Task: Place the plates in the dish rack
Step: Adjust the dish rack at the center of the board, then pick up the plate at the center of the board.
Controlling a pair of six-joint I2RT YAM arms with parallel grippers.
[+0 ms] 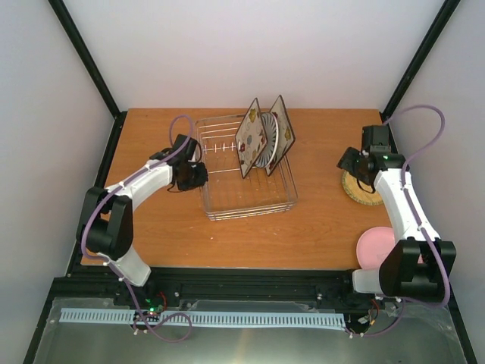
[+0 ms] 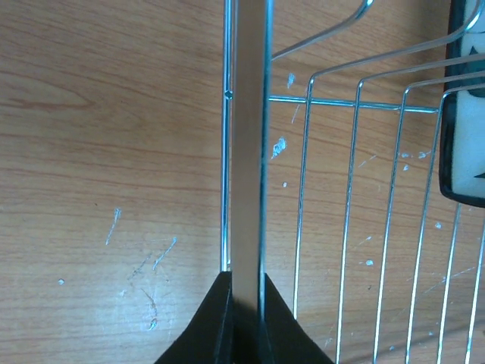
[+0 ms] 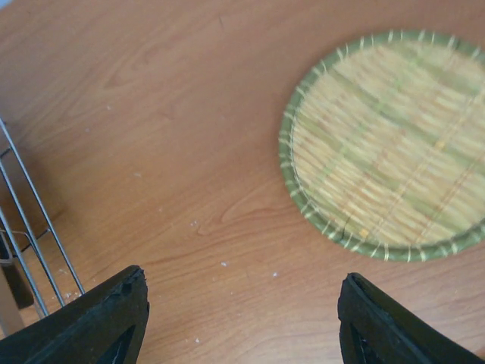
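Note:
The silver wire dish rack sits mid-table. A square floral plate with a dark rim and a striped plate stand upright in it, with another dark-rimmed square plate behind them. My left gripper is shut on the rack's left rim, a flat metal strip between its fingers. The round tan woven plate lies flat at the right, and shows in the right wrist view. My right gripper hovers open and empty just left of it. The round pink plate lies at the front right, partly hidden by the right arm.
A dark-rimmed plate edge shows at the right of the left wrist view. Rack wires show at the left edge of the right wrist view. White walls with black corner posts close the table at back and sides.

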